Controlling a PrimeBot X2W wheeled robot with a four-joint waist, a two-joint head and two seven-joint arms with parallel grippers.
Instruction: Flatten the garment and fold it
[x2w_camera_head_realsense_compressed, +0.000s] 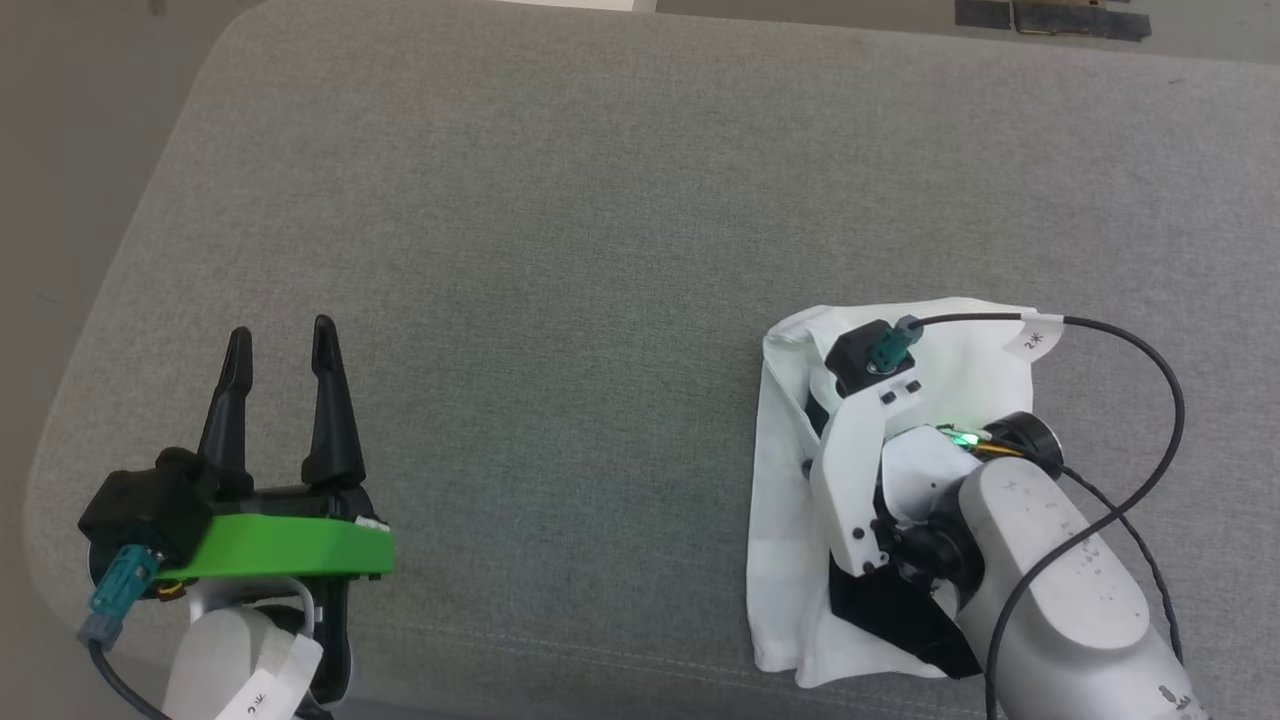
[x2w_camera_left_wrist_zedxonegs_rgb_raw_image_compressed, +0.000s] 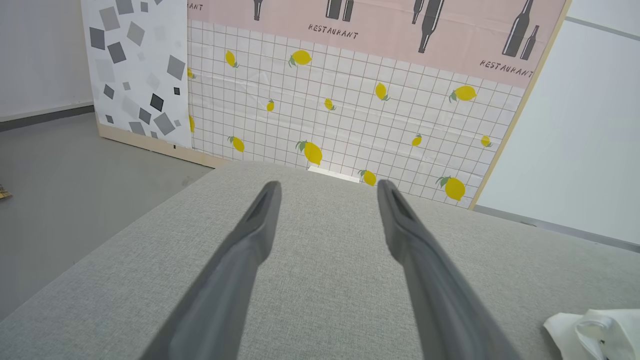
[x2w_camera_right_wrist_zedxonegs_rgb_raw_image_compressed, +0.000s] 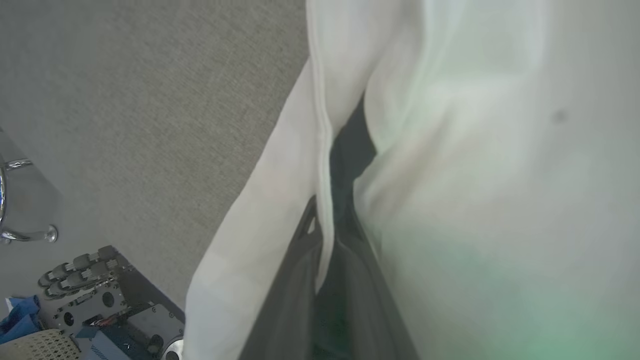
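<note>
The garment (x2w_camera_head_realsense_compressed: 785, 480) lies folded in a white packet with a black patch at the right front of the grey cushion (x2w_camera_head_realsense_compressed: 560, 260). My right arm (x2w_camera_head_realsense_compressed: 1040, 560) reaches down onto it from above. In the right wrist view my right gripper (x2w_camera_right_wrist_zedxonegs_rgb_raw_image_compressed: 325, 240) is shut on a white hem of the garment (x2w_camera_right_wrist_zedxonegs_rgb_raw_image_compressed: 475, 175), with dark fabric showing in the fold. My left gripper (x2w_camera_head_realsense_compressed: 282, 335) hovers open at the cushion's left front, far from the cloth, nothing between its fingers. In the left wrist view the left gripper (x2w_camera_left_wrist_zedxonegs_rgb_raw_image_compressed: 327, 187) points across bare cushion, and the garment (x2w_camera_left_wrist_zedxonegs_rgb_raw_image_compressed: 590, 330) peeks in at the lower right.
The cushion's rounded left edge (x2w_camera_head_realsense_compressed: 150, 200) drops to grey floor (x2w_camera_left_wrist_zedxonegs_rgb_raw_image_compressed: 75, 170). A lemon-print backdrop panel (x2w_camera_left_wrist_zedxonegs_rgb_raw_image_compressed: 340, 115) stands behind the cushion's far edge. Robot base hardware (x2w_camera_right_wrist_zedxonegs_rgb_raw_image_compressed: 90, 305) shows below the front edge.
</note>
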